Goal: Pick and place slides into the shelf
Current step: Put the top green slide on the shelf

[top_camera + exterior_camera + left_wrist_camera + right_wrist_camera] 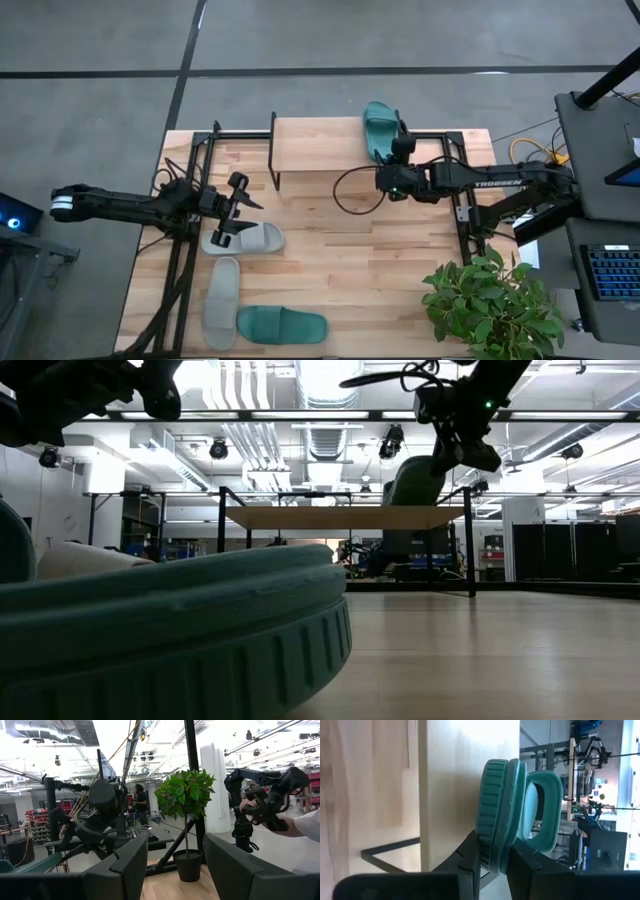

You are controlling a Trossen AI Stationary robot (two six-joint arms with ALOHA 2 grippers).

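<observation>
Teal slide pinched at its sole edge by right hand, over shelf end at 1 o'clock. Looks light, foamy, flexible: grip the stiffer sole rim, not the strap. Left hand spread above grey slide, 9 o'clock.

Grey concrete floor fills upper frame; light wood tabletop centre; potted plant lower right; ceiling ducts and lamps overhead.

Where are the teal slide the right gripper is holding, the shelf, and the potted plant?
teal slide (378, 128): high view, on its strap.
shelf (315, 145): high view, bare plank top.
potted plant (492, 305): high view, its leaves.
right gripper (494, 865): right wrist view, clamped on the slide's sole.
</observation>
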